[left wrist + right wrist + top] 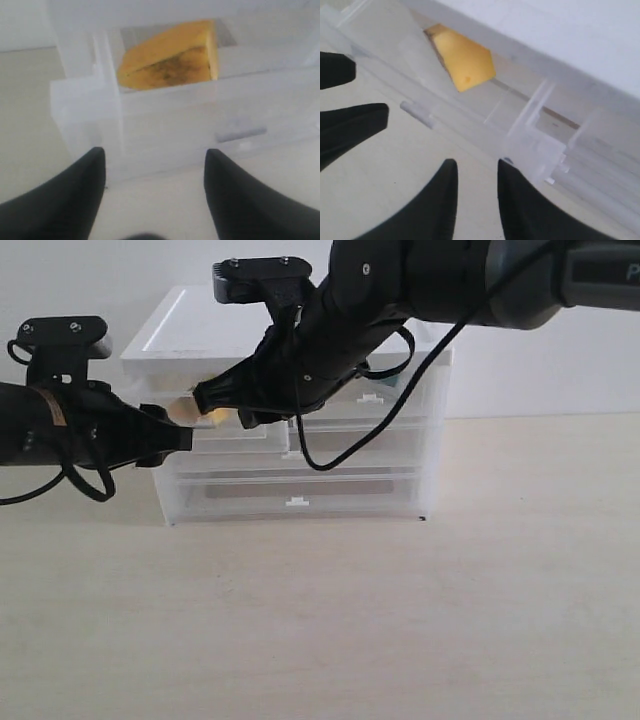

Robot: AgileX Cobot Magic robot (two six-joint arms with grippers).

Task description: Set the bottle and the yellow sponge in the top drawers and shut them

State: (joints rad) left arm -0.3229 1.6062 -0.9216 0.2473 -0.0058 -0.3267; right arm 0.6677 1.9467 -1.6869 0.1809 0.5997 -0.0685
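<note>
The left gripper (154,156) hangs spread wide and empty, just in front of the left top drawer (165,115); the right gripper (476,167) reaches across beside it, fingers narrowly parted, pinching nothing; the drawer stands partly out of the cabinet (200,335); the yellow sponge (170,55) lies inside it.

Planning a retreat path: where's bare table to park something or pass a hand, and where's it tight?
Free: the whole table in front of the cabinet, and the strip right of it in the exterior view. Crowded: the open top-left drawer holding the yellow sponge, where the left tool and right tool both sit.
</note>
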